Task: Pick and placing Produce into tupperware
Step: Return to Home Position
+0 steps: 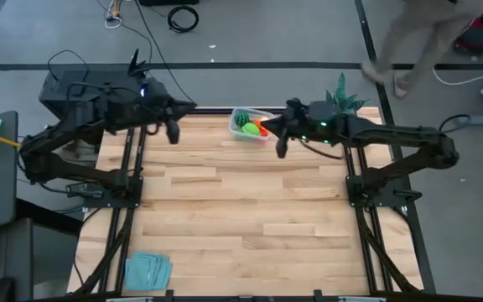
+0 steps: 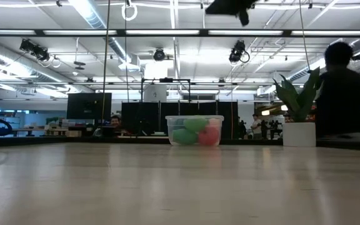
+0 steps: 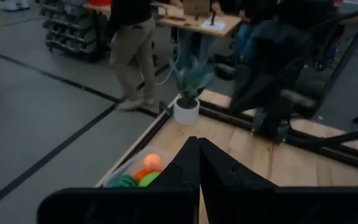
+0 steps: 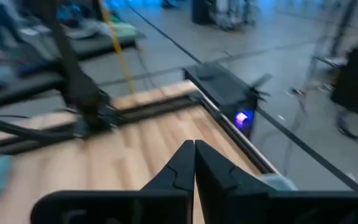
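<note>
The clear tupperware [image 1: 251, 123] stands near the table's far edge and holds the produce [image 1: 247, 127]: green, red and orange pieces. In the low view the tupperware [image 2: 195, 130] shows green and red pieces inside; the left wrist view shows the produce [image 3: 143, 175] in the box, peach-orange on top. My left gripper [image 1: 173, 132] is shut and raised to the left of the box, its own view showing the shut fingers [image 3: 199, 155]. My right gripper [image 1: 281, 148] is shut and raised just right of the box, its fingers [image 4: 194, 155] closed on nothing.
A spiky green plant in a white pot [image 1: 343, 92] stands at the table's far right corner, seen also in the low view as the plant [image 2: 299, 112]. A teal folded cloth [image 1: 148, 271] lies near the table's near left corner. A person [image 1: 430, 38] walks beyond the far edge.
</note>
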`<action>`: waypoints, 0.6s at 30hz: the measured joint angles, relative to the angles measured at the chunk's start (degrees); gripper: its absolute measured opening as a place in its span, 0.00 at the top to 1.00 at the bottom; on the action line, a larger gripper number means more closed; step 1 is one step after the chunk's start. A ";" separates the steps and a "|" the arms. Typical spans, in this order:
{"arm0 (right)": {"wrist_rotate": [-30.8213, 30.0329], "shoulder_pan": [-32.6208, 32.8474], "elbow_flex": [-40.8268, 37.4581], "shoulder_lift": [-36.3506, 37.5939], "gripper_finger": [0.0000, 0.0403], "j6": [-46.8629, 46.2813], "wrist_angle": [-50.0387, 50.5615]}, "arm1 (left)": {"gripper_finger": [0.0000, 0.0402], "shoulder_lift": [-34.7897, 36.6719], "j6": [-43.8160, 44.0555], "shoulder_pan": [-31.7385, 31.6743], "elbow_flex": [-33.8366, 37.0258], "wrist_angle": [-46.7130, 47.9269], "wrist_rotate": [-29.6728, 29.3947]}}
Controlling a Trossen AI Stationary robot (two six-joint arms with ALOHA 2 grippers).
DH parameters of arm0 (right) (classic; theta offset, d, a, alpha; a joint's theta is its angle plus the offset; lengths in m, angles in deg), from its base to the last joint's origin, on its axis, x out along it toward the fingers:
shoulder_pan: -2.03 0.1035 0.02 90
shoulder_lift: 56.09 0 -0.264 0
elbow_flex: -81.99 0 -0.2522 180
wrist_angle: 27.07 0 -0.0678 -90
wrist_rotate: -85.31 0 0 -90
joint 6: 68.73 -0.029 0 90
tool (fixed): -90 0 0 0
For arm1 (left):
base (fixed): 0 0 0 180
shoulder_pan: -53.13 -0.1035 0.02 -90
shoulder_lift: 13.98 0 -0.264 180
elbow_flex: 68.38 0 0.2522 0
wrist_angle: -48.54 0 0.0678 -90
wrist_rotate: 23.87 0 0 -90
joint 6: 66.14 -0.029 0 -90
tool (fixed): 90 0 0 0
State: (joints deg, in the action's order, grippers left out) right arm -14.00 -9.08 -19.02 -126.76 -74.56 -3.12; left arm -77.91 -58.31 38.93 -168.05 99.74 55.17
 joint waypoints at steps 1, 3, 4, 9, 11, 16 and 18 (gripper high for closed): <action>0.31 0.90 0.00 1.22 0.96 -0.02 0.14 | 0.99 1.13 0.18 -0.05 -0.05 0.65 0.02; 1.68 2.71 0.00 3.55 0.98 0.18 0.57 | 0.99 2.81 0.49 -0.15 -0.02 4.35 -0.02; 2.53 3.42 0.00 4.71 0.99 0.50 0.61 | 0.99 3.66 0.49 -0.10 -0.02 4.94 0.00; 11.41 6.44 0.00 10.50 0.97 1.71 2.01 | 0.99 8.26 -0.39 0.42 -0.02 7.49 0.30; 13.96 7.58 0.00 12.82 0.98 2.11 3.34 | 0.99 10.19 -1.30 0.75 -0.02 7.90 0.29; 14.72 10.10 0.00 17.99 0.98 3.58 6.80 | 0.99 14.32 -2.55 0.96 0.22 10.37 0.48; 14.16 10.68 -0.75 20.05 0.98 4.79 7.12 | 0.99 16.49 -2.52 0.95 2.30 10.35 1.10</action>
State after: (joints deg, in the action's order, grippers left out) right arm 0.16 1.60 -19.77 -106.70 -69.76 4.00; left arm -61.42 -60.82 39.88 -165.75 110.09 56.27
